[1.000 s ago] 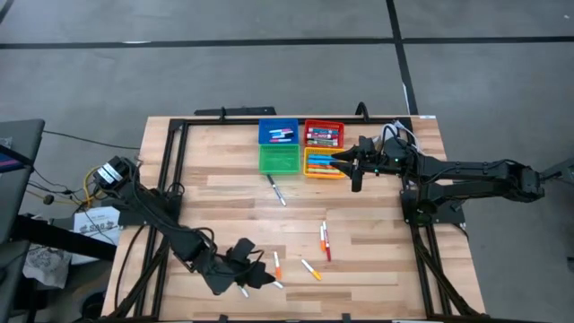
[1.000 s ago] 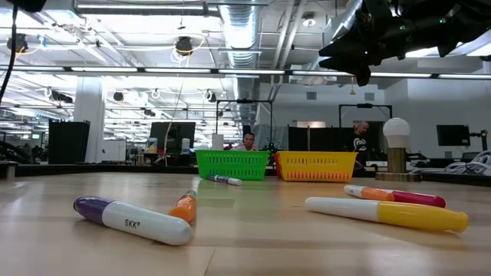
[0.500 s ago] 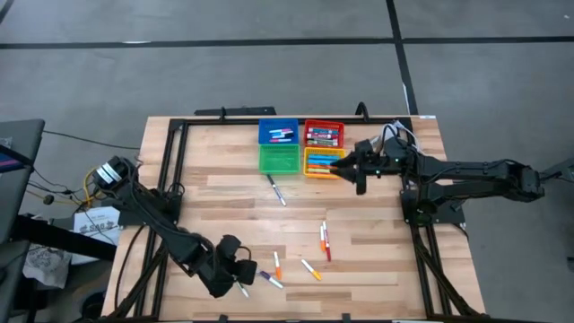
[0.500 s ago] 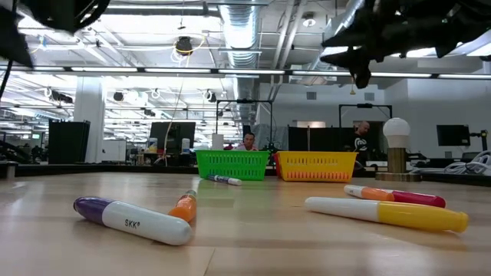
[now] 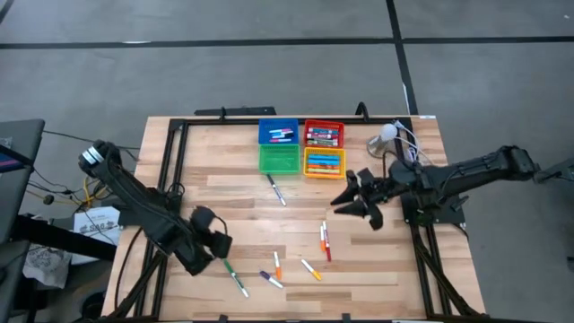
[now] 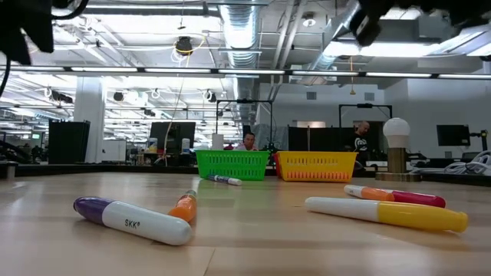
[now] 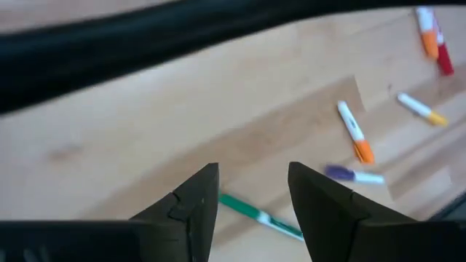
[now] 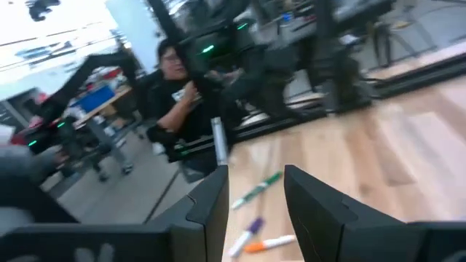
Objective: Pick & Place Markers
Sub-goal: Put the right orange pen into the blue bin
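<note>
Several markers lie loose on the near half of the table: a green one (image 5: 233,276), a purple one (image 5: 269,279), an orange one (image 5: 277,266), a yellow one (image 5: 311,269) and a red and orange pair (image 5: 325,240). A black-capped marker (image 5: 276,190) lies near the green bin (image 5: 279,159). My left gripper (image 5: 218,247) hangs open above the table, just left of the green marker (image 7: 258,215). My right gripper (image 5: 354,211) is open and empty, in the air right of the table's middle, pointing toward the loose markers (image 8: 256,189).
Four bins stand at the far edge: blue (image 5: 278,133), red (image 5: 324,134), green and yellow (image 5: 324,162), three of them holding markers. A white lamp (image 5: 386,136) stands to their right. A black frame runs along the table edges. A person (image 8: 178,73) sits beyond the table.
My left gripper has drawn back from the near edge toward the left, and the green and purple markers now show where it was. My right gripper has left the yellow bin and swung toward the near edge, to the right of the table's middle.
</note>
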You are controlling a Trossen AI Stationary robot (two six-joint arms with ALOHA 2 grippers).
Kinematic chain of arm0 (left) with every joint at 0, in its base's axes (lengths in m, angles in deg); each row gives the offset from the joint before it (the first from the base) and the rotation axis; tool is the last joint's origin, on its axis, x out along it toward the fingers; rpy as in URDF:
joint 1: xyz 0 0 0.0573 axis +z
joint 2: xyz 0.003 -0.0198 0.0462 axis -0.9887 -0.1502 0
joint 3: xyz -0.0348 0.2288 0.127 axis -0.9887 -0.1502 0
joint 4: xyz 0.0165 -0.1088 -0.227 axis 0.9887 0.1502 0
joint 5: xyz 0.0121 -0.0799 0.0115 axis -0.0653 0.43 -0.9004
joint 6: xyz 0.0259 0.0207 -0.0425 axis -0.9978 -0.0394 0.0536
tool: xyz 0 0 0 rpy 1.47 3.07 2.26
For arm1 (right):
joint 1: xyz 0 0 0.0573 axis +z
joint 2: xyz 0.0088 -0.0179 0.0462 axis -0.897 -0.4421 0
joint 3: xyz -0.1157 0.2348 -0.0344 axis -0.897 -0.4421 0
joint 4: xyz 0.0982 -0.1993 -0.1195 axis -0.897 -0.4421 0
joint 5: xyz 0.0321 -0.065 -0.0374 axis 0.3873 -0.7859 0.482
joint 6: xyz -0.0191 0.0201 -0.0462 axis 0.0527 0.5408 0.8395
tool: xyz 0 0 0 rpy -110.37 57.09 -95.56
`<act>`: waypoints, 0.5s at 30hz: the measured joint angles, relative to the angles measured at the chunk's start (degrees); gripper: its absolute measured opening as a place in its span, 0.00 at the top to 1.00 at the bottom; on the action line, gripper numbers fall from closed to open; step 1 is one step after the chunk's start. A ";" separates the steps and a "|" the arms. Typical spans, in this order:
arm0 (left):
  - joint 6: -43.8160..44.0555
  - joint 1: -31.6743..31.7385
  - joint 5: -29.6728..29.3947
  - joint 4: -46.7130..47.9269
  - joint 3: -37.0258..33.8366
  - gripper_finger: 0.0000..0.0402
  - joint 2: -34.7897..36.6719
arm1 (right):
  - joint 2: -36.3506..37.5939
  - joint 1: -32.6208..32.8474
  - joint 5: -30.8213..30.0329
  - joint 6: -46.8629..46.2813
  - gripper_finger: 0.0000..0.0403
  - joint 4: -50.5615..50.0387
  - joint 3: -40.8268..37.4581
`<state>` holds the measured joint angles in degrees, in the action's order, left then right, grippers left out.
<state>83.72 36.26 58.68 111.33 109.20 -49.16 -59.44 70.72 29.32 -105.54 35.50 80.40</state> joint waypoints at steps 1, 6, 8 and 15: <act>-0.74 0.03 -0.67 1.51 -0.01 0.59 1.23 | -0.29 1.76 -1.17 -0.31 0.70 -0.41 0.58; -4.19 0.02 -2.21 6.83 -0.01 0.59 6.17 | -4.59 9.53 -8.34 -1.35 0.72 -4.23 5.04; -4.84 0.04 -2.80 8.35 -0.01 0.59 7.57 | -7.58 11.87 -10.68 -1.35 0.72 -6.97 7.78; -6.04 0.04 -4.62 9.17 -0.01 0.59 10.25 | -21.43 15.90 -14.20 -4.61 0.72 -23.41 19.99</act>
<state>77.68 36.31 54.06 120.50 109.19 -38.91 -80.88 86.62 15.12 -110.15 12.09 100.39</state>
